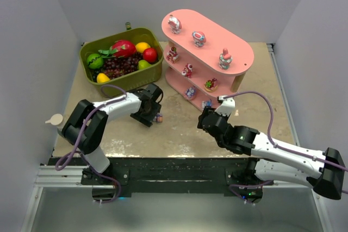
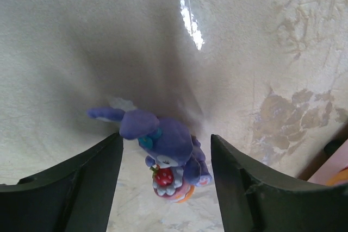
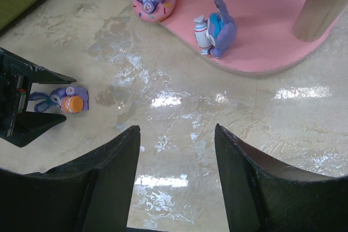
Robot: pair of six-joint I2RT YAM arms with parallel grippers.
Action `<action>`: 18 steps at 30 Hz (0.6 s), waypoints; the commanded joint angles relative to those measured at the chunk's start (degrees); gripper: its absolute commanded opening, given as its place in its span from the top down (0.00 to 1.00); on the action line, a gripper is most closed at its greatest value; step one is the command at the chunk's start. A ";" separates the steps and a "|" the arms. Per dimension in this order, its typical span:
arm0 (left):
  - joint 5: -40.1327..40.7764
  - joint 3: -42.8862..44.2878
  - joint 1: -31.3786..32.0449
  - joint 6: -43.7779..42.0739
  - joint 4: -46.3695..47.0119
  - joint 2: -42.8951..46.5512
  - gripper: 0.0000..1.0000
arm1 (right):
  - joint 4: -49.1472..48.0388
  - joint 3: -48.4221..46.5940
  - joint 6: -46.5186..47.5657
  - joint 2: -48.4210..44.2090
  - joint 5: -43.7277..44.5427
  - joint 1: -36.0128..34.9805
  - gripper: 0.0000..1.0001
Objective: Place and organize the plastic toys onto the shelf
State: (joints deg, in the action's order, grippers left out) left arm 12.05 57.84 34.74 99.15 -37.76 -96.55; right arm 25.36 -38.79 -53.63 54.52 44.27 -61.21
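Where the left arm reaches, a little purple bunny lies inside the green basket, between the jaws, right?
Not quite. The purple bunny lies on the table, not inside the green basket. It is between the left arm's jaws, as the left wrist view shows.

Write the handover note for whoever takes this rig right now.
Left end effector: open, low over the table, fingers either side of the blue bunny toy; no grip seen yet.
Right end effector: open, empty, above bare table near the bottom board of the shelf.
Done: eight toys on the shelf, three on top, three in the middle, two at the bottom.
Left: close on the bunny toy, lift it and set it on the shelf; the bottom board seems to have room.
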 commanded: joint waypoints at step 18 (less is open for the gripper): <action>12.52 3.86 -0.64 -20.47 0.13 -1.54 1.00 | 0.47 1.26 0.01 -3.98 3.10 1.97 0.39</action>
State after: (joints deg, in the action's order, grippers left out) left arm 14.06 59.96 33.54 88.49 -36.73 -98.48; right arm 25.78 -37.26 -53.54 51.86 44.47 -59.48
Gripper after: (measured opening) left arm 0.434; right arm 0.611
